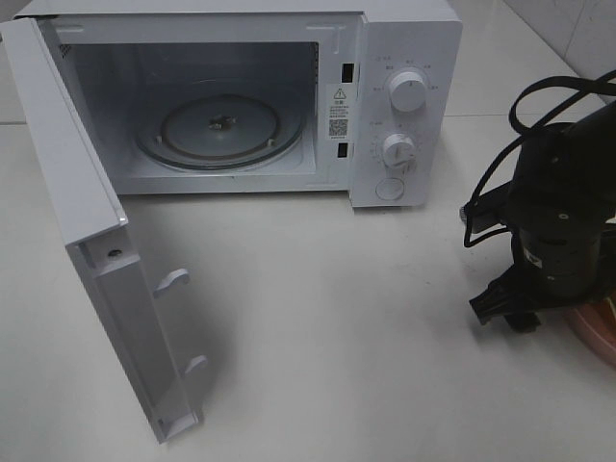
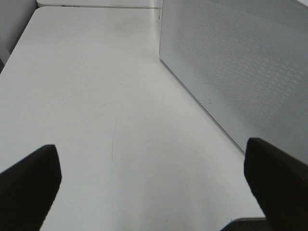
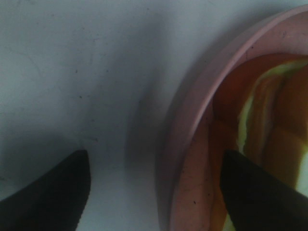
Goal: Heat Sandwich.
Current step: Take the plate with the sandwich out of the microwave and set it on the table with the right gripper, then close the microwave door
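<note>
**Straddling the plate rim beside the open microwave**

Sitting at the back of the white counter (image 1: 318, 318): a white microwave (image 1: 404, 106), door (image 1: 87, 250) swung wide toward the left side, glass turntable (image 1: 219, 130) showing bare inside the cavity. Standing at the right edge of the high view: the black right arm (image 1: 568, 212), covering most of a pink plate (image 1: 599, 332), only a sliver of rim peeking out beneath it.

Hanging low over that plate: the right end effector (image 3: 154, 192), fingers spread, one finger (image 3: 53, 192) over bare counter outside the rim, the other finger (image 3: 260, 192) over the inside of the plate. Gripping nothing. Lying on the plate, close under the inner finger: the sandwich (image 3: 269, 120), blurred, tan and pale yellow layers visible.

Hovering over bare counter beside the perforated outer face of the door: the left end effector (image 2: 154, 187), fingers spread wide, holding nothing.
</note>
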Available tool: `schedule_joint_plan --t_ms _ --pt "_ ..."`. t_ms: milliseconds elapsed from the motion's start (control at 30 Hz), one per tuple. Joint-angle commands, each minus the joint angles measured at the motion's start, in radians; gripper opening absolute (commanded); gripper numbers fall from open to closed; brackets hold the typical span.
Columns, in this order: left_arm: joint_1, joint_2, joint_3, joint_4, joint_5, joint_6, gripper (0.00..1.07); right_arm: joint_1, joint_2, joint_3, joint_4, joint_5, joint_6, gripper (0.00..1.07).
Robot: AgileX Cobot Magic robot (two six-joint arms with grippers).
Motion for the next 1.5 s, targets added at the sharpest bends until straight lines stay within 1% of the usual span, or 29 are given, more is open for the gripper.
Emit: schedule_joint_plan --t_ms 33,100,200,233,333,367,433,500,533,600,633,767,833,867,933,967,1000,1067,1100,1133,1267,1300,1433,1500 --pt "0.002 -0.020 0.001 -0.010 -0.009 0.000 0.98 -0.003 -0.020 0.006 0.053 -0.002 -0.020 0.76" --pt "0.002 -0.020 0.001 -0.010 -0.009 0.000 0.98 -0.003 -0.036 0.006 0.055 0.002 -0.021 0.76" --pt "0.002 -0.020 0.001 -0.010 -0.009 0.000 0.98 -0.002 -0.102 0.006 0.099 0.008 -0.070 0.76" --pt "0.002 -0.020 0.001 -0.010 -0.009 0.000 0.98 -0.002 -0.135 0.006 0.134 0.010 -0.106 0.76" --pt "0.002 -0.020 0.001 -0.010 -0.009 0.000 0.98 -0.002 -0.173 0.006 0.166 0.014 -0.143 0.76" --pt "0.002 -0.020 0.001 -0.010 -0.009 0.000 0.98 -0.002 -0.215 0.006 0.184 0.023 -0.170 0.76" --pt "0.002 -0.020 0.001 -0.010 -0.009 0.000 0.98 -0.002 -0.234 0.006 0.187 0.031 -0.179 0.76" --pt "0.002 -0.020 0.001 -0.010 -0.009 0.000 0.98 -0.002 -0.300 0.006 0.187 0.059 -0.205 0.76" --pt "0.002 -0.020 0.001 -0.010 -0.009 0.000 0.98 -0.002 -0.300 0.006 0.187 0.059 -0.205 0.76" --pt "0.002 -0.020 0.001 -0.010 -0.009 0.000 0.98 -0.002 -0.350 0.006 0.194 0.085 -0.236 0.76" --pt "0.002 -0.020 0.001 -0.010 -0.009 0.000 0.98 -0.002 -0.400 0.006 0.216 0.111 -0.280 0.76" --pt "0.002 -0.020 0.001 -0.010 -0.009 0.000 0.98 -0.002 -0.463 0.006 0.259 0.145 -0.347 0.76" --pt "0.002 -0.020 0.001 -0.010 -0.009 0.000 0.98 -0.002 -0.536 0.007 0.336 0.166 -0.425 0.76" --pt "0.002 -0.020 0.001 -0.010 -0.009 0.000 0.98 -0.002 -0.536 0.007 0.336 0.166 -0.425 0.76" --pt "0.002 -0.020 0.001 -0.010 -0.009 0.000 0.98 -0.002 -0.583 0.007 0.394 0.166 -0.473 0.76" --pt "0.002 -0.020 0.001 -0.010 -0.009 0.000 0.98 -0.002 -0.628 0.007 0.455 0.166 -0.525 0.76" --pt "0.002 -0.020 0.001 -0.010 -0.009 0.000 0.98 -0.002 -0.628 0.007 0.455 0.166 -0.525 0.76" --pt "0.002 -0.020 0.001 -0.010 -0.009 0.000 0.98 -0.002 -0.681 0.007 0.517 0.171 -0.585 0.76" --pt "0.002 -0.020 0.001 -0.010 -0.009 0.000 0.98 -0.002 -0.727 0.007 0.567 0.183 -0.627 0.76" --pt "0.002 -0.020 0.001 -0.010 -0.009 0.000 0.98 -0.002 -0.727 0.007 0.567 0.183 -0.627 0.76" --pt "0.002 -0.020 0.001 -0.010 -0.009 0.000 0.98 -0.002 -0.852 0.007 0.626 0.222 -0.696 0.76" --pt "0.002 -0.020 0.001 -0.010 -0.009 0.000 0.98 -0.002 -0.852 0.007 0.626 0.222 -0.696 0.76" --pt "0.002 -0.020 0.001 -0.010 -0.009 0.000 0.98 -0.002 -0.974 0.007 0.631 0.277 -0.722 0.76" --pt "0.002 -0.020 0.001 -0.010 -0.009 0.000 0.98 -0.002 -0.999 0.007 0.631 0.290 -0.722 0.76"
